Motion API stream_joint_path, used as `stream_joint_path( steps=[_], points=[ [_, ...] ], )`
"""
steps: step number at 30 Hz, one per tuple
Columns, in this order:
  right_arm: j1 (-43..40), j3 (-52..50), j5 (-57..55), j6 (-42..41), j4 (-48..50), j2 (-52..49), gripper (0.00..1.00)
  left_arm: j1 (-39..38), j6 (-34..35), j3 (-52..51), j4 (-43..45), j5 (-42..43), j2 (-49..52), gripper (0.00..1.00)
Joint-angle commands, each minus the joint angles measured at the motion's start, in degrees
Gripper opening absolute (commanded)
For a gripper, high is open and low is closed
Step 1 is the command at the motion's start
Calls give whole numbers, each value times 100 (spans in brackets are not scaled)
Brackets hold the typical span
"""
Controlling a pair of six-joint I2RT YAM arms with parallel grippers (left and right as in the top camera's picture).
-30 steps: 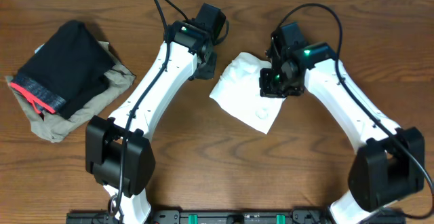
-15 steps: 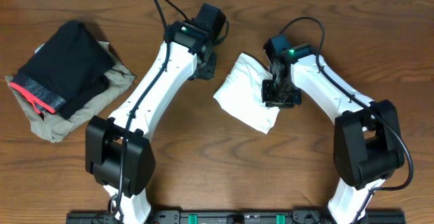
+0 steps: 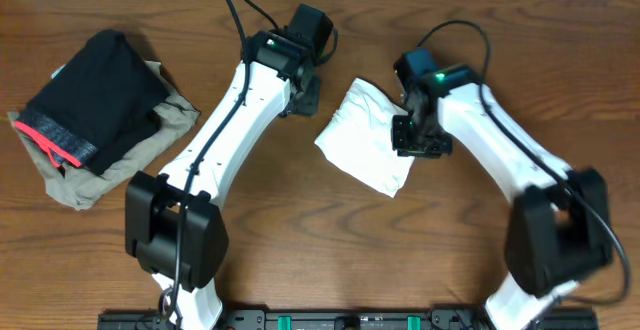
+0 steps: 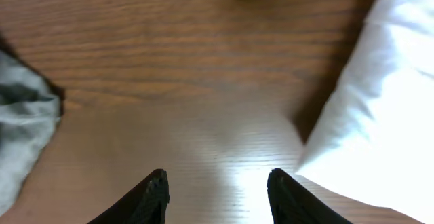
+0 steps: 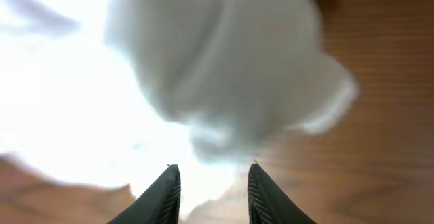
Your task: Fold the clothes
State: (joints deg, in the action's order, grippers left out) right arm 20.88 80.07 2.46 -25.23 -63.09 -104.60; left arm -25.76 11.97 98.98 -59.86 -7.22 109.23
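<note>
Hovering spread-fingered over the rumpled white cotton T-shirt [image 3: 365, 142] midway across the brown wooden table [image 3: 300, 235], the right gripper [image 5: 211, 173] should pinch one loose edge cleanly; the left gripper [image 4: 217, 180] hangs nearby, fingers apart.

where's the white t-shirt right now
Overhead view: the white T-shirt lies right of centre, under the right gripper, the left gripper just off its upper-left edge.

Tee [image 3: 360, 148] centre; black pile [image 3: 100, 100] L; front free

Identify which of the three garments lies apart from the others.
The white T-shirt, lying alone; the black garment is stacked on the tan garment.
</note>
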Motion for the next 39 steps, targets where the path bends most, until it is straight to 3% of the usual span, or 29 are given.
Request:
stream_joint_path(
  steps=[1, 5, 9, 14, 20, 30, 36, 39],
  points=[
    [-68, 11, -404, 63, -133, 678, 33, 37, -81, 26, 136, 483, -354, 50],
    [-70, 11, -682, 66, -166, 881, 31, 76, -238, 26, 452, 1427, -483, 54],
    [-79, 0, -1174, 90, 28, 704, 2, 101, -490, 26, 916, 3163, -442, 56],
    [-136, 0, -2579, -774, 203, 199, 1, 192, -509, 24, 1228, 4249, -310, 59],
    [-138, -2, -2577, -308, 544, -302, 1, 498, -684, 24, 1300, 5613, 66, 59],
    [-138, -2, -2127, -15, 1003, -752, 1, 601, -704, 24, 1547, 6935, 1213, 60],
    [-138, -2, -1947, -4, 1108, -973, 1, 603, -706, 24, 1530, 7193, 1775, 60],
    [-138, -2, -1891, 76, 1196, -1067, 1, 634, -706, 17, 1169, 6719, 1976, 60]
  ],
)
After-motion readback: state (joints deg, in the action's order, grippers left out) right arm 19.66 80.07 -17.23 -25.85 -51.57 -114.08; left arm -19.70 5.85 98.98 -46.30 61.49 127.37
